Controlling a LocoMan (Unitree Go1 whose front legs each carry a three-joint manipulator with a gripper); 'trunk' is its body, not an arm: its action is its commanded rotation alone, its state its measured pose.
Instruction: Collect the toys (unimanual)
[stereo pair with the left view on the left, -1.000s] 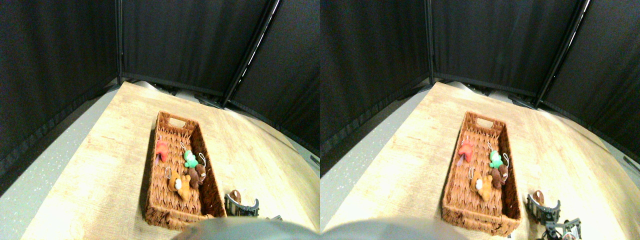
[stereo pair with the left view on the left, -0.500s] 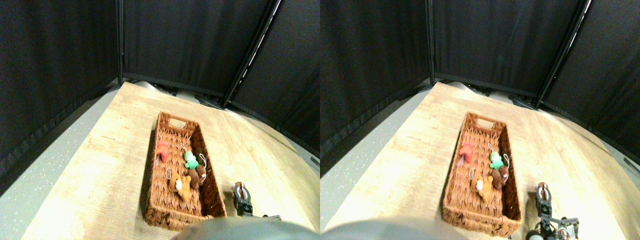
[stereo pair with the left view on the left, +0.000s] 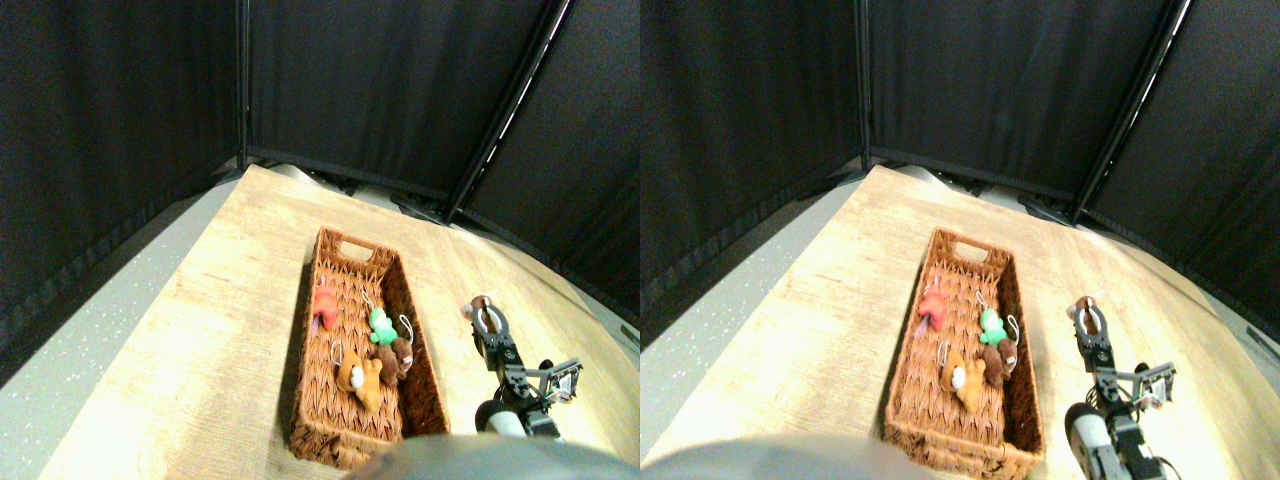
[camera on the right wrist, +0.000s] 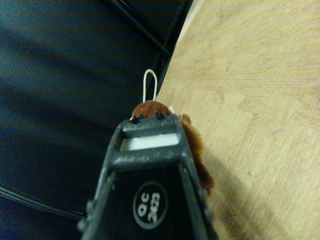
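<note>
Black curtains enclose a pale wooden worktop (stereo pair with the left view on the left: 200, 330). Wicker basket (stereo pair with the left view on the left: 318, 400), long axis running away from the robot, holds four toys: red (stereo pair with the left view on the left: 324, 304), orange (stereo pair with the left view on the left: 357, 377), green (stereo pair with the left view on the left: 381, 323), dark brown (stereo pair with the left view on the left: 398, 355). Right of the basket, raised pincer (stereo pair with the left view on the left: 484, 318) grips a brown toy (stereo pair with the left view on the left: 480, 302), its loop (camera on the right wrist: 149, 86) pointing forward. Legible label: "QC" on the gripper.

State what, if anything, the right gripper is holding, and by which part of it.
The right gripper holds a small brown plush toy, clamped around its body just below the head; its cord loop sticks out beyond the jaw tips.
</note>
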